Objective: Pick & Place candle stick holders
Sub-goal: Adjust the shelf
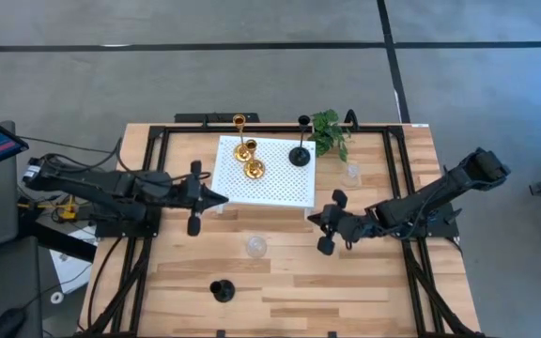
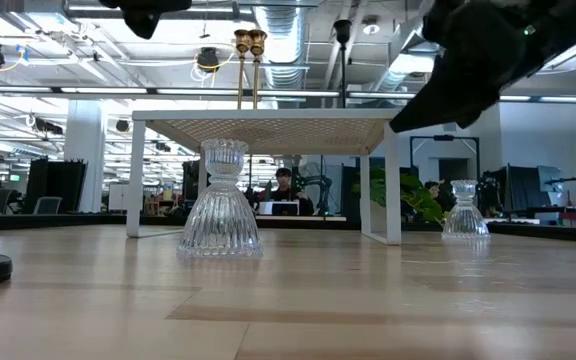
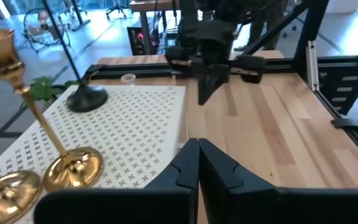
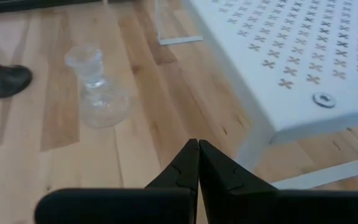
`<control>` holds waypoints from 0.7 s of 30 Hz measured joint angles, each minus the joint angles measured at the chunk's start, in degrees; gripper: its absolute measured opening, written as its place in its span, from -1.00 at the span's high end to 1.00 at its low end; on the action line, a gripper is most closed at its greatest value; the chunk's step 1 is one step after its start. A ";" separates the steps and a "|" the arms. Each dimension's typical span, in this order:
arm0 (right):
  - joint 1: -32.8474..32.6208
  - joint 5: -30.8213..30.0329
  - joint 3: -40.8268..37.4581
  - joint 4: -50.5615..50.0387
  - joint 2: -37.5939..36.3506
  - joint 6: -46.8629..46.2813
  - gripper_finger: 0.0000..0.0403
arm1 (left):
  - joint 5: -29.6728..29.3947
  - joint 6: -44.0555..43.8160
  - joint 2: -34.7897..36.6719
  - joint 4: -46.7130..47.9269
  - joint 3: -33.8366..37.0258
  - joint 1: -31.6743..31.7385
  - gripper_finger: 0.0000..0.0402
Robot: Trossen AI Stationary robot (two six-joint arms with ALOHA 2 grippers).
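A white perforated stand [image 1: 264, 171] in the table's middle carries two gold candle stick holders [image 1: 242, 141] [image 1: 254, 169] and a slim black one [image 1: 301, 155]. One clear glass holder [image 1: 255, 246] stands on its round base on the wood, near of the stand. Another clear one [image 1: 353, 172] stands right of the stand. A second black holder [image 1: 222, 290] stands by the near edge. My left gripper [image 1: 222, 198] hangs shut at the stand's left near corner, holding nothing [image 3: 197, 146]. My right gripper [image 1: 314, 219] is shut and empty by the stand's right near corner [image 4: 197, 146].
A small green plant [image 1: 330, 131] stands at the far edge, right of the stand. The stand rests on thin white legs [image 2: 393, 185] with a gap beneath it. Bare wood lies along the near right of the table [image 1: 364, 291].
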State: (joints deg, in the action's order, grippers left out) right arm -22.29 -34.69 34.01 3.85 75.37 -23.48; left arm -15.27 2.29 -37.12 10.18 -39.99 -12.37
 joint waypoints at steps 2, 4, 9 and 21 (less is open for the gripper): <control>0.46 -0.69 -0.70 0.60 0.00 0.00 1.00 | -1.16 0.71 0.00 -0.07 0.01 -1.36 0.98; 0.84 -1.34 -1.31 1.96 0.00 0.22 1.00 | -2.32 0.89 0.00 -0.22 0.00 -2.42 0.99; 2.25 -1.37 -2.38 5.77 0.00 2.49 1.00 | -4.10 0.92 0.00 -0.38 0.00 -3.72 0.98; 4.10 -4.19 -2.44 5.84 0.00 3.22 1.00 | -4.08 0.67 -0.07 -0.42 0.00 -3.74 0.98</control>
State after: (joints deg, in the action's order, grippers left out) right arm -18.20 -38.88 31.57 9.69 75.37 -20.26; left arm -19.35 2.96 -37.19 9.76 -39.99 -16.12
